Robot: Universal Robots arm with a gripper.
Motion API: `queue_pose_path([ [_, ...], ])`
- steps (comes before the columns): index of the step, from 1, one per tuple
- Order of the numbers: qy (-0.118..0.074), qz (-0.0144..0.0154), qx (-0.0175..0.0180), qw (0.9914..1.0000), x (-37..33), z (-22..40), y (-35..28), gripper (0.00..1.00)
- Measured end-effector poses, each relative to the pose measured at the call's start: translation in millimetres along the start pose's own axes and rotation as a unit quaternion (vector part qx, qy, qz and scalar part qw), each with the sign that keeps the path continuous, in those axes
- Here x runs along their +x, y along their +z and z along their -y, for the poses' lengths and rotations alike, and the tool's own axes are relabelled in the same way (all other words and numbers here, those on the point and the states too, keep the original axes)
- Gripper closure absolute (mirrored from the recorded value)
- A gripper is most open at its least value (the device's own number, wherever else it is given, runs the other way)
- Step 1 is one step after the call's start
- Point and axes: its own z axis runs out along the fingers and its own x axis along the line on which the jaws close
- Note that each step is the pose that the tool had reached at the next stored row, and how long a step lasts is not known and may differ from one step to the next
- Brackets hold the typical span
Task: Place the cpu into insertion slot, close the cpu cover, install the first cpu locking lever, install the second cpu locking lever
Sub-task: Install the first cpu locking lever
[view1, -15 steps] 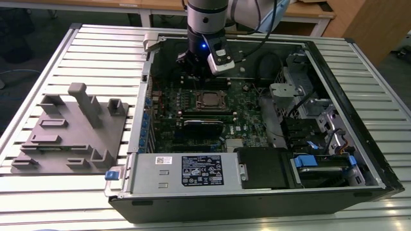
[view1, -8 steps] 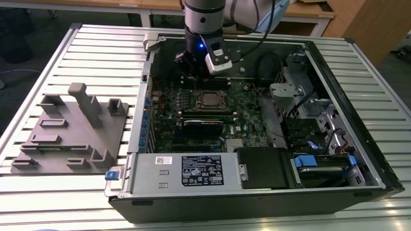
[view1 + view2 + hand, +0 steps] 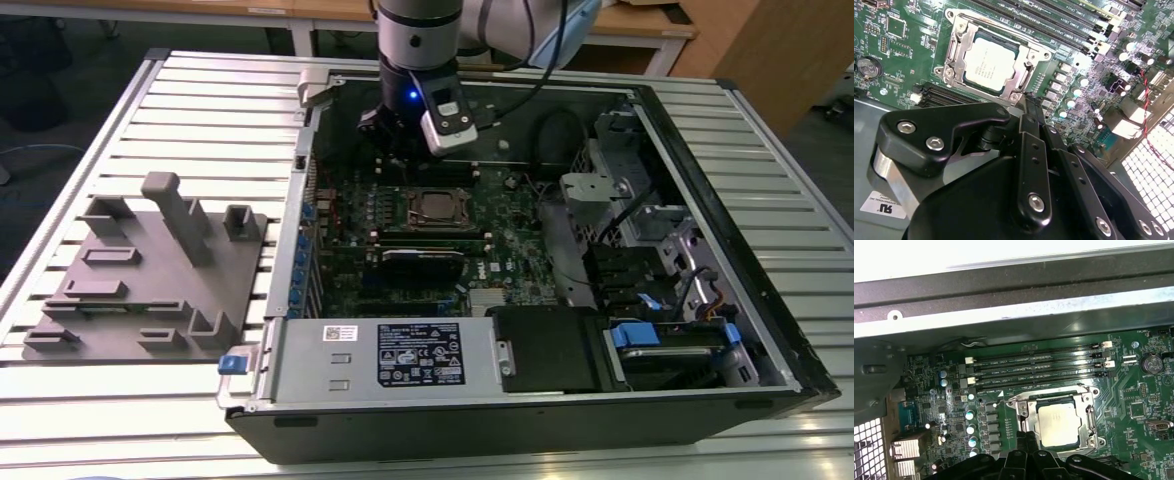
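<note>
Silver-grey cylindrical arm (image 3: 418, 35) with a small blue light (image 3: 412, 97), pale grey camera box (image 3: 450, 128) on the wrist, matte black gripper (image 3: 1027, 102), flat jointed links (image 3: 969, 120), round silver screws (image 3: 935, 144)

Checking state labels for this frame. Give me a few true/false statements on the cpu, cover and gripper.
1. The cpu lies in the slot. True.
2. The cover stands open. False: it lies flat, framing the cpu.
3. The gripper is beside the slot, inside the case. True.
4. The gripper carries the cpu. False: the cpu lies in the slot.
5. The grey fixture is inside the case. False: it lies outside it, on the exterior view's left.
</note>
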Motion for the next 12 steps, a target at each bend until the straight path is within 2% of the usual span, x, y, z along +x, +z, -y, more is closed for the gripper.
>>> queue_pose_path([
  [12,0.0,0.0,0.0,1.0,2.8,0.4,-0.1,0.9],
])
